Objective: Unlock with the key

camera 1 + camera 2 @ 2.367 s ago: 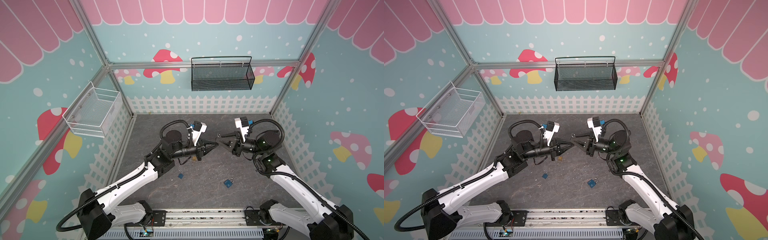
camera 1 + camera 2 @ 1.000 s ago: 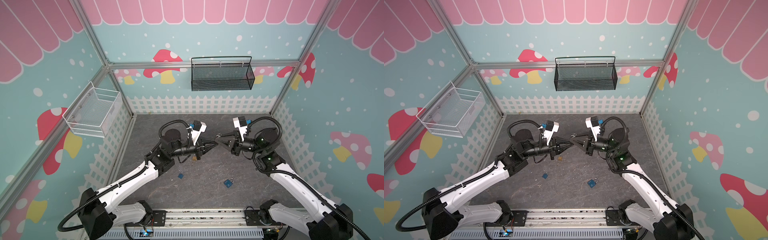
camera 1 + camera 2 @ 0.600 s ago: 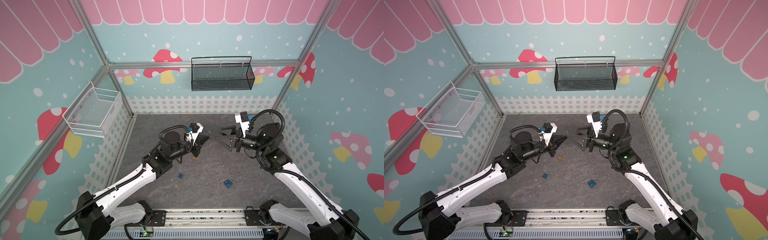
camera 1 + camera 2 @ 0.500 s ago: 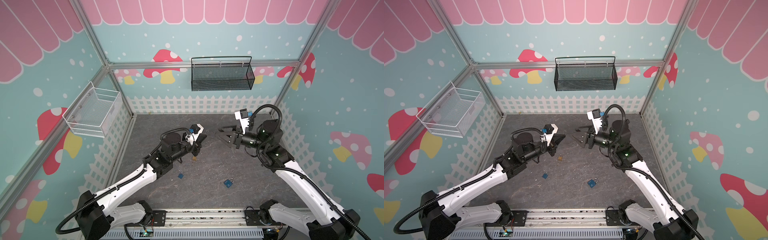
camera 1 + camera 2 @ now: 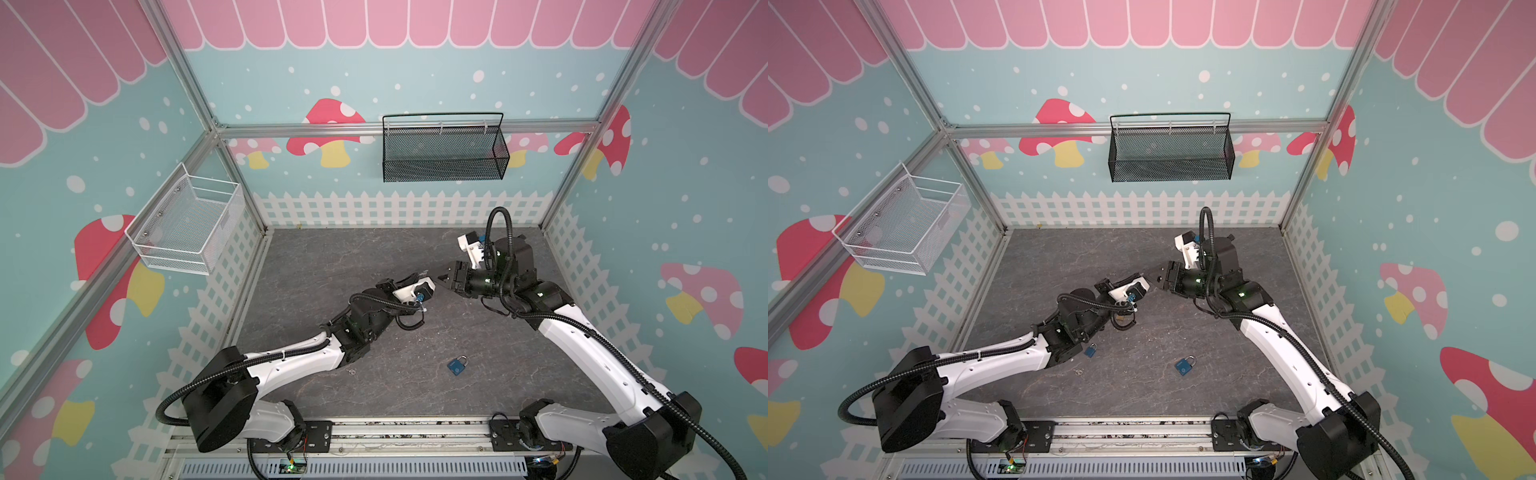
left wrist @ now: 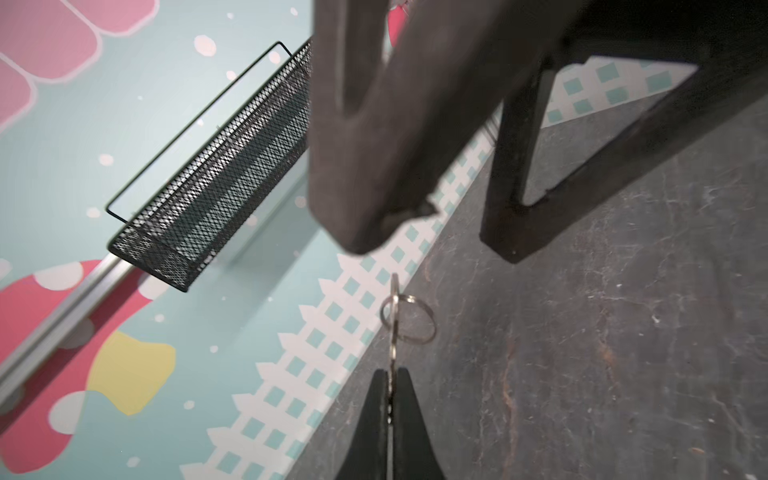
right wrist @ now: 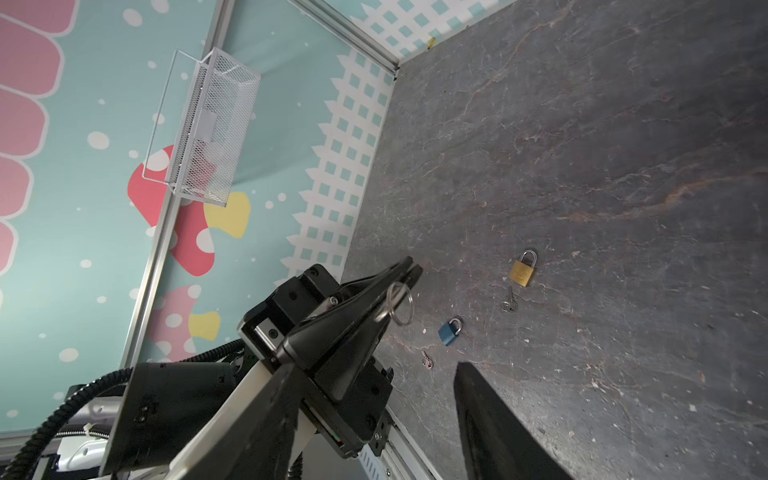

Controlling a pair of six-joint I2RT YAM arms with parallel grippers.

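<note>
My left gripper (image 6: 390,376) is clamped on the key (image 6: 393,332), held off the mat (image 7: 623,124) just beside my right gripper (image 5: 444,279), whose fingers are apart. Brass padlock (image 7: 523,272) and blue padlock (image 7: 449,332) lie on the mat; markings too small to read.

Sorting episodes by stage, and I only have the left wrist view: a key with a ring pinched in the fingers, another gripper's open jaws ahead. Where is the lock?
Observer: On the table, untouched. A brass padlock lies flat there, and neither gripper is near it.
Reviewer: Is the key I see the only one, then?
Observer: No, two more lie loose on the table: a loose key beside the brass padlock and a smaller key beside a blue padlock.
</note>
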